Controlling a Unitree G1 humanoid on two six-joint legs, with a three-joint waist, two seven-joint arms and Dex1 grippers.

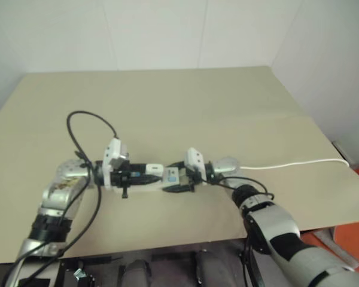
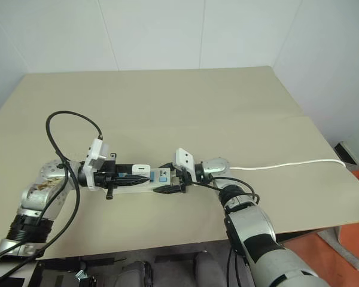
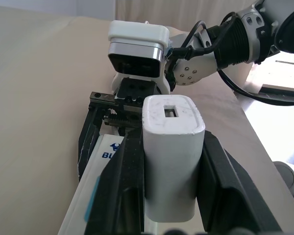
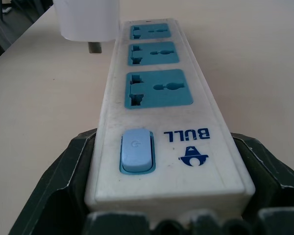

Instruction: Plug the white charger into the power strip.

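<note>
on the tan table (image 1: 167,101), we note left gripper (image 3: 174,161) clamping white charger (image 3: 171,147) above power strip (image 4: 157,93), right gripper (image 4: 161,196) gripping its switch end, prongs mostly hidden, thin cord (image 1: 299,163) trailing off the table edge

Beige table (image 1: 167,101), plain white walls (image 1: 155,30) behind, orange-red floor (image 1: 353,233) at rt edge

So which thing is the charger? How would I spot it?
Look at the tan table, then the long white power strip near its front edge. The white charger is the small plain white block pinched in the left end effector above it, with no blue sockets.
</note>
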